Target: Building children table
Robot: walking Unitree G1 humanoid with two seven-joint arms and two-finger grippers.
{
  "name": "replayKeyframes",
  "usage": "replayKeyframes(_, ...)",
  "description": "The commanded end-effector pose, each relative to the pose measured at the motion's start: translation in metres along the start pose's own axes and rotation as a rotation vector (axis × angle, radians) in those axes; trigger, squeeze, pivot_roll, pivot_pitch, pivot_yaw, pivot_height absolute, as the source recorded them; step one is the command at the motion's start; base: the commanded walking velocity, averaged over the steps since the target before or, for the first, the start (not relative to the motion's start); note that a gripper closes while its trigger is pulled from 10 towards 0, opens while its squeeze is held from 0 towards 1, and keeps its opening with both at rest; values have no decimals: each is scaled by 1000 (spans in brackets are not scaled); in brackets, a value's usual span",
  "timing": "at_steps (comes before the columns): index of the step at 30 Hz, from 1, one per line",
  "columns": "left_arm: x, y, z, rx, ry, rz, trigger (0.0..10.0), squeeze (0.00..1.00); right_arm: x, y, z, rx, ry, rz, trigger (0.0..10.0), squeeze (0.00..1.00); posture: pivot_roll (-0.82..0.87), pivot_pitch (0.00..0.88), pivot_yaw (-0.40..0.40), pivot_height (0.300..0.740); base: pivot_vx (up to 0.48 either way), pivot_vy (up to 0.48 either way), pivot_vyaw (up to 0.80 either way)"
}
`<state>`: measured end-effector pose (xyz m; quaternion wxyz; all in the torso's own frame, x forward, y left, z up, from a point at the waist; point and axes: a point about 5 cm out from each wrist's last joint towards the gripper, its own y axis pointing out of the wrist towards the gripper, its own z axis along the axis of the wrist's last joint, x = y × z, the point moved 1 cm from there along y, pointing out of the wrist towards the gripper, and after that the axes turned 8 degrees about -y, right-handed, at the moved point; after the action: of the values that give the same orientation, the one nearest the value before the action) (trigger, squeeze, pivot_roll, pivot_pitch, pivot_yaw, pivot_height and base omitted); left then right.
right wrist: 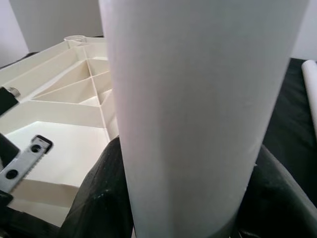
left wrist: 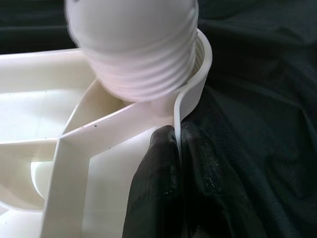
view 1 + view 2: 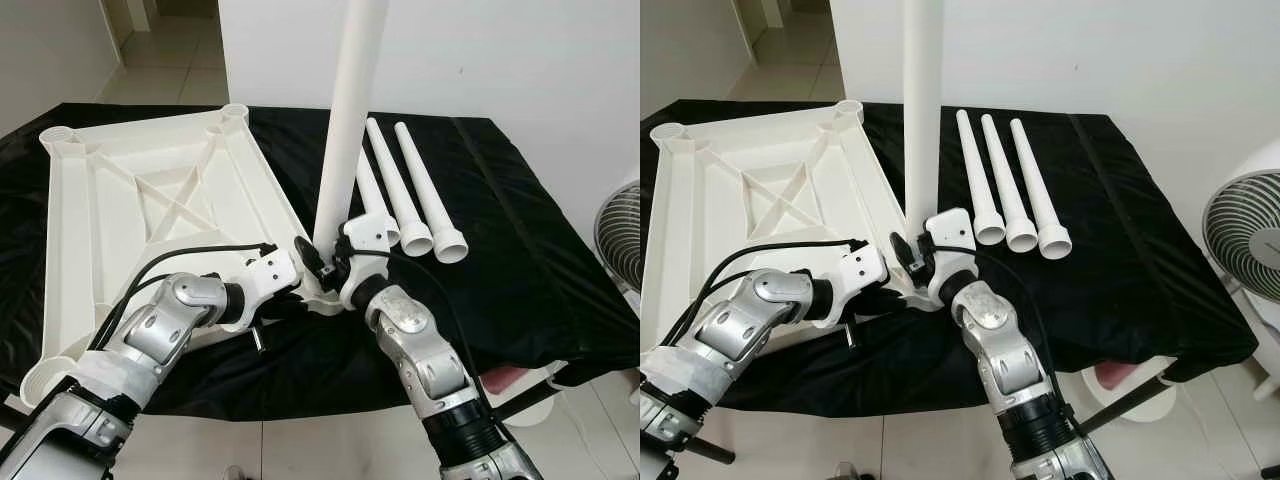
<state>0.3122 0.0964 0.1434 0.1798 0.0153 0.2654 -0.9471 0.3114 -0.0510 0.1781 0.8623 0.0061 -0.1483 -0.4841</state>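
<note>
While right hand (image 3: 322,262) grips long white plastic tube leg (image 3: 348,130), axis stands upright, threaded end down at corner socket of upturned white tabletop (image 3: 130,190); left hand (image 2: 174,163) pinches socket rim.

White tabletop (image 3: 150,190) and white legs (image 3: 420,190) on black cloth (image 3: 520,260).

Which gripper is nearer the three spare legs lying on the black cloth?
Right. The right gripper holds the upright leg just beside the spare legs; the left gripper pinches the tabletop rim, farther away.

White wall (image 3: 1120,60), tiled floor (image 3: 170,60), fan (image 3: 1245,235) at right.
</note>
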Motion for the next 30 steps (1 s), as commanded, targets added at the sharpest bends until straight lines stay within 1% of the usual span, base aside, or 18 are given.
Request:
replayKeyframes(1,-2,-1,-8,-27,-9,77,10000,0,0,-1,-2,2,-12,-7,10000,0,-6,89,-8,740,0,0,0)
replayKeyframes(4,-6,-3,-13,-40,-52,97,10000,0,2,-4,-4,11,19,-7,10000,0,-4,97,0,740,0,0,0)
replayKeyframes(6,-6,-3,-13,-40,-52,97,10000,0,2,-4,-4,11,19,-7,10000,0,-4,97,0,740,0,0,0)
replayKeyframes(7,-6,-4,-13,-31,-52,93,10000,1000,2,-5,-3,19,26,-5,10000,0,-4,97,2,740,0,0,0)
replayKeyframes(9,-4,-7,-13,-31,-46,56,10000,1000,1,-6,-2,40,31,-5,10000,0,-6,96,5,740,0,0,0)
replayKeyframes(12,-7,-9,-13,-32,-62,78,10000,1000,0,-5,-2,48,40,-1,10000,0,-7,93,9,740,0,0,0)
replayKeyframes(13,-9,-14,-13,-30,-68,76,10000,133,0,-5,-2,54,42,2,10000,0,-8,93,10,740,0,0,0)
replayKeyframes(14,-11,-19,-13,-25,-74,81,10000,0,-1,-5,-2,56,43,4,10000,0,-6,91,11,740,0,0,0)
replayKeyframes(15,-11,-19,-13,-25,-74,81,10000,0,-1,-5,-2,56,43,4,10000,0,-6,91,11,740,0,0,0)
replayKeyframes(17,-16,-33,-11,-1,-67,92,10000,0,-1,-6,-4,56,42,6,10000,0,-5,89,12,740,0,0,0)
replayKeyframes(18,-16,-33,-11,-1,-67,92,10000,0,-1,-6,-4,56,42,6,10000,0,-5,89,12,740,0,0,0)
replayKeyframes(19,-18,-41,-10,9,-55,104,10000,0,-1,-7,-6,54,42,6,10000,0,-5,89,12,740,0,0,0)
replayKeyframes(20,-18,-41,-10,9,-55,104,10000,0,-1,-7,-6,54,42,6,10000,0,-5,89,12,740,0,0,0)
replayKeyframes(22,-22,-57,-10,18,-54,136,10000,0,-1,-8,-7,52,43,5,10000,0,-4,88,13,740,0,0,0)
replayKeyframes(23,-22,-57,-10,18,-54,136,10000,0,-1,-8,-7,52,43,5,10000,0,-4,88,13,740,0,0,0)
replayKeyframes(25,-24,-75,-11,60,-78,147,10000,0,0,-10,-14,37,40,9,10000,0,9,89,7,740,0,0,0)
replayKeyframes(27,-25,-77,-11,70,-81,157,10000,0,0,-10,-15,35,40,10,10000,0,9,89,7,740,0,0,0)
replayKeyframes(30,-30,-86,-4,182,-172,174,10000,0,0,-9,-18,33,42,17,10000,0,10,86,6,740,0,0,0)
